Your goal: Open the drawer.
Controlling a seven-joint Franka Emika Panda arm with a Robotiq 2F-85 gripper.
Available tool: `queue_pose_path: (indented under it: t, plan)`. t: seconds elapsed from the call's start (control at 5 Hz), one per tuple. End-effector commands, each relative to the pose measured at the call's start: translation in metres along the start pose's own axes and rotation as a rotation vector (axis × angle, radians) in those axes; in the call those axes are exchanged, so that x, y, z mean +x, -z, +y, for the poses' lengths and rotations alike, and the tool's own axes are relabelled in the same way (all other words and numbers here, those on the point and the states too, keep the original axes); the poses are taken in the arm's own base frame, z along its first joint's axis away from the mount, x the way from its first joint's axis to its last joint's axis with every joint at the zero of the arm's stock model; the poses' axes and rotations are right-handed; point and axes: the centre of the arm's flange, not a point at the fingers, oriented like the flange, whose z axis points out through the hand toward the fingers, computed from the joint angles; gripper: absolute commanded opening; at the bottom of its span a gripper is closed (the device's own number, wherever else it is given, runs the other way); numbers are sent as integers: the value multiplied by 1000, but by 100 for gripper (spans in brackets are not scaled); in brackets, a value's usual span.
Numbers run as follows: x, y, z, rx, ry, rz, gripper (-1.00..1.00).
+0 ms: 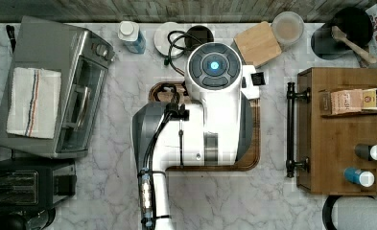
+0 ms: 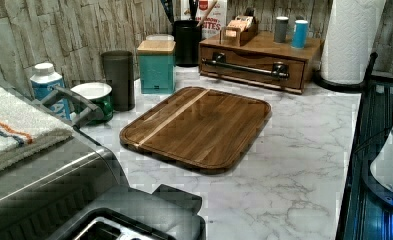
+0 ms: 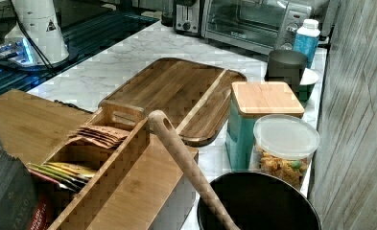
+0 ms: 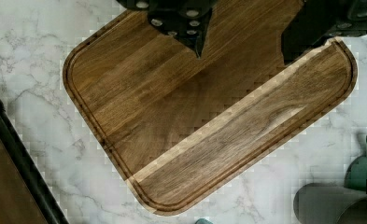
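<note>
Drawer fronts sat shut in the small wooden cabinet at the top view's right edge of the marble counter, the long black bar handle facing the cutting board. The gripper hung above the cutting board, well apart from the handle, which showed at the edge of the wrist view as a dark bar. Its two fingers stood spread with a wide gap between them and held nothing.

One drawer and one handle were in sight, with one cutting board beside them. On the cabinet top stood two small cans and one wooden tea-bag caddy. Along the wall I counted one teal canister with a bamboo lid, one clear tub with a lid, one black pot and one wooden spoon.
</note>
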Motion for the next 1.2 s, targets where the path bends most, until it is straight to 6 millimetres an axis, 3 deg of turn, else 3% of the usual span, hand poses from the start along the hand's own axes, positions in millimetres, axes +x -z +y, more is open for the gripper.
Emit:
queue_pose_path:
  t: [0.2,0.6,1.0,1.2]
  plan:
    - [-2,-5,0,-14,7,-2,100]
    - [24,-45,58,26,288,44,100]
    - [58,-74,113,11,431,66,100]
    - [71,-78,132,-16,483,128,100]
